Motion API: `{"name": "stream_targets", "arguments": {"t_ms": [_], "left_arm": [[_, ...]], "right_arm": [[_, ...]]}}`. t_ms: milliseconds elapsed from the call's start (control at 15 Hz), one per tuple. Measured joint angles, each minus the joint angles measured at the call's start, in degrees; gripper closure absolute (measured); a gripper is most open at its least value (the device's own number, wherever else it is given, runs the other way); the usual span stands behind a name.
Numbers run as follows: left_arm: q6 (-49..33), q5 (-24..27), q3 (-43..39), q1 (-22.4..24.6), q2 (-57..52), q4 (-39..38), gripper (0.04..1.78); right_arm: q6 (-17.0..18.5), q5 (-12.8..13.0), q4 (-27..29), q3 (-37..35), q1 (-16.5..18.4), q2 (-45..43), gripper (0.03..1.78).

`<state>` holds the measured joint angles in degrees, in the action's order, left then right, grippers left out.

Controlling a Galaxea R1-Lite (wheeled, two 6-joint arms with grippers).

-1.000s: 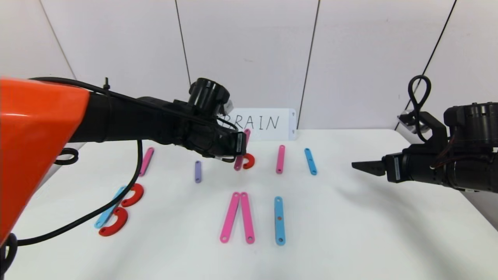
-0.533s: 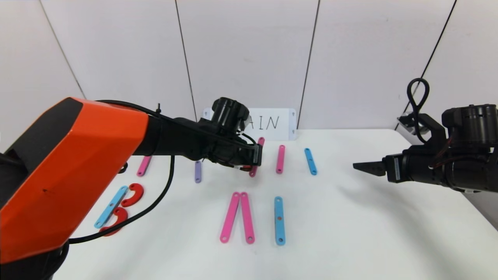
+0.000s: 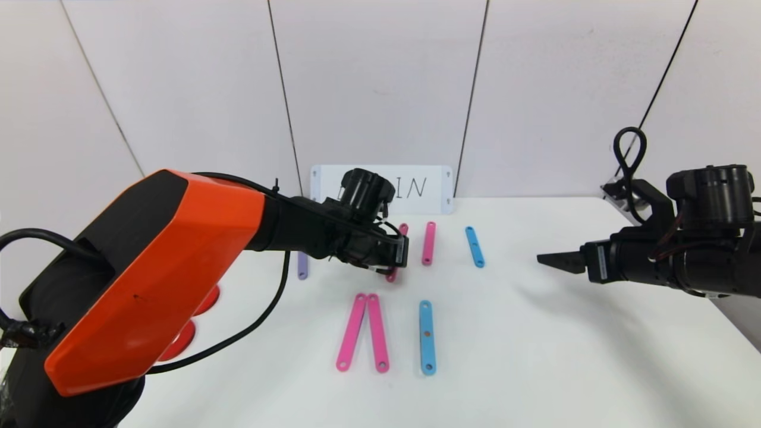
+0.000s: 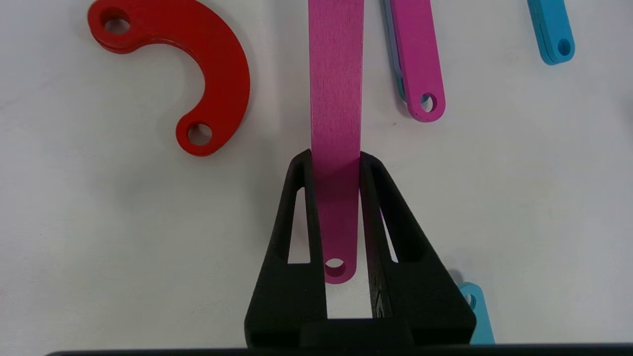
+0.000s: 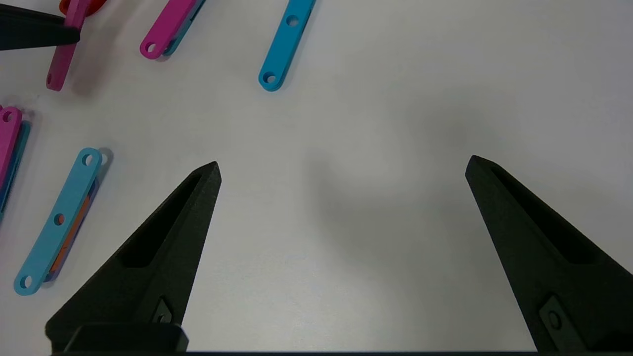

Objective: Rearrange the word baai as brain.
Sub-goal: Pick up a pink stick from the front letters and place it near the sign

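Observation:
My left gripper is shut on a pink strip at the middle of the back row, its fingers clamping the strip's two long edges near the holed end. A red half-ring lies apart beside it. To the right lie another pink strip and a blue strip, and to the left a purple strip. Nearer me, two pink strips form a narrow inverted V beside a light-blue strip. My right gripper hovers open over bare table at the right.
A white card with handwriting stands at the back against the wall, partly hidden by my left wrist. My orange left arm covers the table's left side, where red curves peek out beneath it. The table's right edge runs under my right arm.
My left gripper has carried the pink strip to the right, away from the red half-ring. The left arm has swung across and now hides most of the pieces at the left. The right gripper has barely shifted.

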<state>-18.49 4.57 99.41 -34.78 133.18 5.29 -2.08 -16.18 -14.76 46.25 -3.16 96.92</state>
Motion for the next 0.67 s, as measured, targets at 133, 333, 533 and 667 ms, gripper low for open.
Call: {"name": "stream_targets", "arguments": {"t_ms": [133, 333, 533, 667], "left_arm": [[-0.2, 0.0, 0.1, -0.2, 0.7, 0.0, 1.55], [-0.1, -0.6, 0.2, -0.7, 1.4, -0.1, 1.55], [0.1, -0.9, 0.2, -1.0, 1.7, -0.1, 1.47], [0.1, -0.9, 0.2, -1.1, 1.7, -0.1, 1.31]], "right_arm": [[0.0, 0.0, 0.0, 0.1, 0.0, 0.2, 0.08], [-0.1, 0.0, 0.0, 0.0, 0.0, 0.4, 0.08], [-0.1, 0.0, 0.0, 0.0, 0.0, 0.3, 0.08], [-0.1, 0.0, 0.0, 0.0, 0.0, 0.3, 0.08]]}}
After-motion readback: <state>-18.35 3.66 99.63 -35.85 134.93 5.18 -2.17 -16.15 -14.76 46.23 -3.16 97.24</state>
